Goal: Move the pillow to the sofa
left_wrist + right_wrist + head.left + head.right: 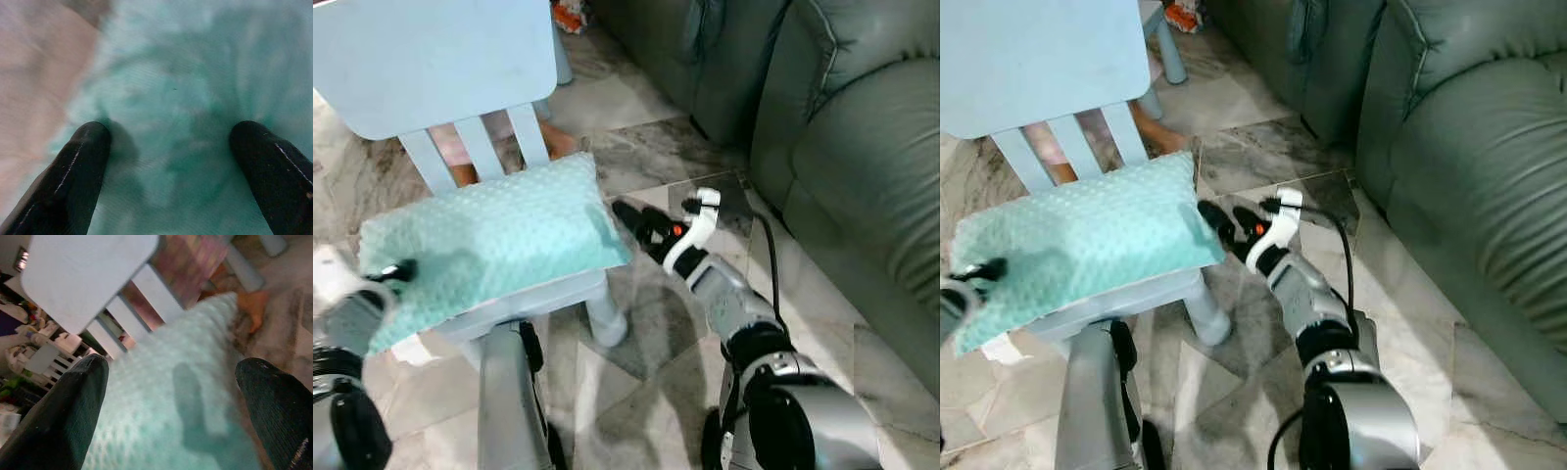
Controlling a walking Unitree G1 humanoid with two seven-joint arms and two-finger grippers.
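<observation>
Both grippers sit at the pillow's [489,245] ends with fingers spread wide, gripping nothing: the left gripper [399,271] hovers over the left end, the right gripper [631,223] is just beside the right edge. Pillow lies on the chair [460,88]; the sofa [842,127] stands right.

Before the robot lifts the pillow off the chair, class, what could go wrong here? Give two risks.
1. The soft mint-green dotted pillow is wide, and both grippers, left and right, are open at opposite edges, so it may sag or slip.
2. It rests on a small pale-blue wooden chair; dragging could tip the chair toward the grey-green leather sofa.
</observation>
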